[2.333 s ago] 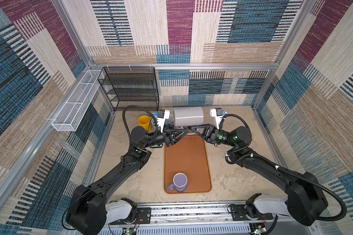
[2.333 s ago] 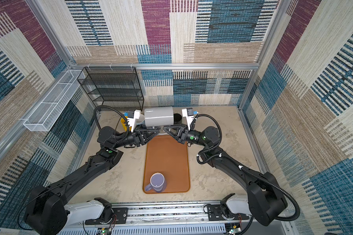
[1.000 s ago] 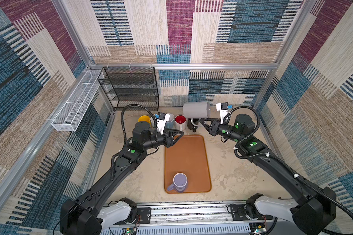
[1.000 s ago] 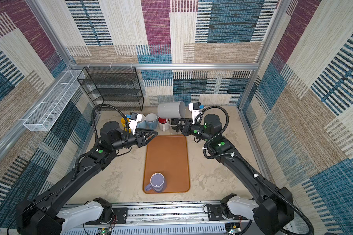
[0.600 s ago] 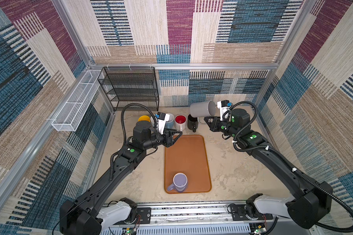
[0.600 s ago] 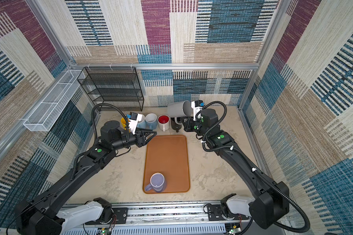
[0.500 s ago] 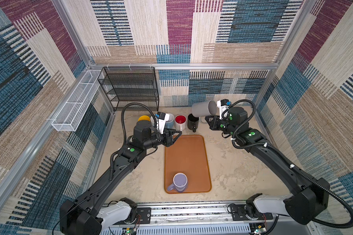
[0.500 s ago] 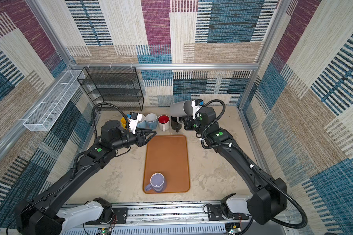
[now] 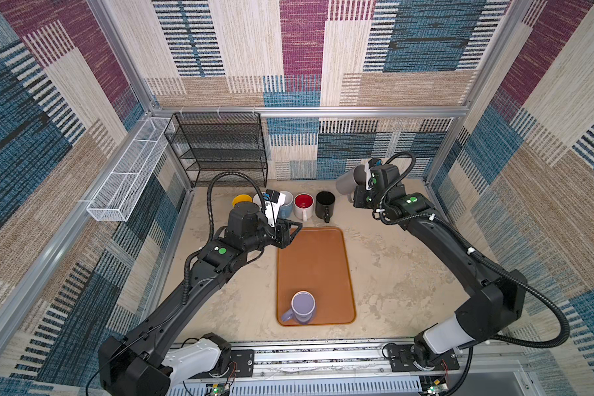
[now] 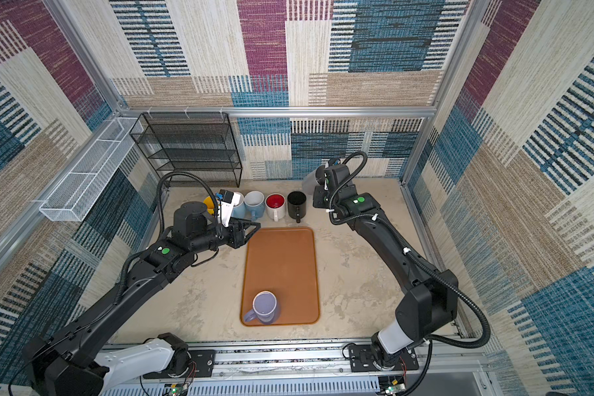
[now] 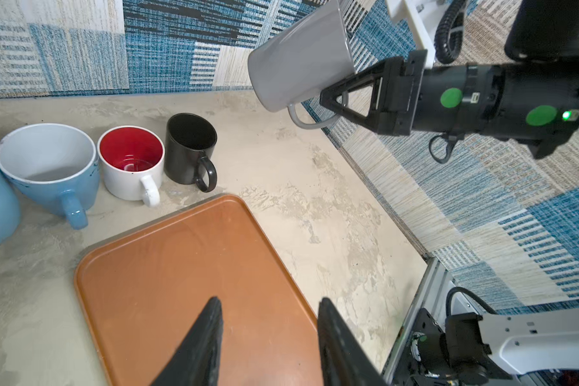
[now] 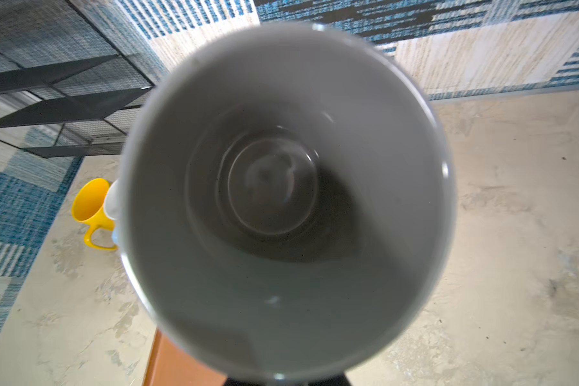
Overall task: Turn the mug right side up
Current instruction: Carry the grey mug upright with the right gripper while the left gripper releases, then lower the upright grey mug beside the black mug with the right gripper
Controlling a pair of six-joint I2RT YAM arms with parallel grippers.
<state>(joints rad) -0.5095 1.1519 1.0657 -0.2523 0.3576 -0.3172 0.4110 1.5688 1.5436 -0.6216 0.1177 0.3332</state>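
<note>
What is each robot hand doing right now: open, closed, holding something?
The left gripper: jaws open, holding nothing.
The right gripper: jaws closed on the grey mug, held in the air.

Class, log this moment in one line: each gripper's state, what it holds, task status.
left gripper: open, empty | right gripper: shut on grey mug, tilted, aloft | task: mug not yet upright

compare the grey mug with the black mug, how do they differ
Colour: the grey mug is pale grey; the black mug is black.
Support: the grey mug is held in the air by the right gripper; the black mug stands on the table, untouched.
Pose: the grey mug is tilted, mouth facing that gripper; the black mug is upright, mouth up.
Both have one handle and look empty.
</note>
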